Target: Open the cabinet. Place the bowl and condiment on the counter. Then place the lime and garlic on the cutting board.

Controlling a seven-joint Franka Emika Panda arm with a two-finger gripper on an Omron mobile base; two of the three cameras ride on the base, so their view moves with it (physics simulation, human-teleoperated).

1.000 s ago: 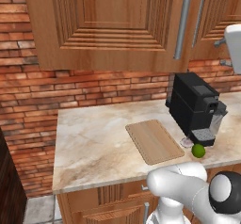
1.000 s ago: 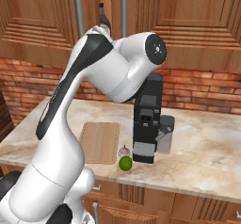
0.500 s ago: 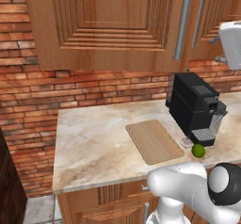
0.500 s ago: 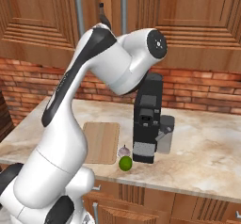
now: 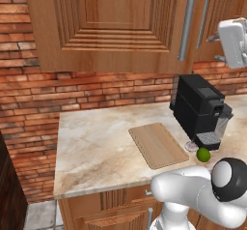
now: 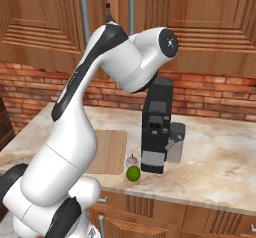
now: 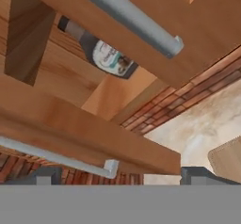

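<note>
Cabinet [image 7: 70, 124]: doors parting, arm still swinging right; bottle [image 7: 101, 51] still showing. Gripper [image 7: 120, 173]: fingers spread, holding nothing.

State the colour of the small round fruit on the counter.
Bright green: the lime, clearest in the right base view.

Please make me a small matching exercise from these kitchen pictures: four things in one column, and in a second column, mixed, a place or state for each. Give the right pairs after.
Things:
1. lime
2. garlic
3. cutting board
4. condiment

Places or states:
A. lies bare on the counter, left of the coffee machine
B. inside the cabinet, seen between its doors
C. green ball near the counter's front edge
D. pale bulb just behind the green ball

Pairs: 1-C, 2-D, 3-A, 4-B
</note>
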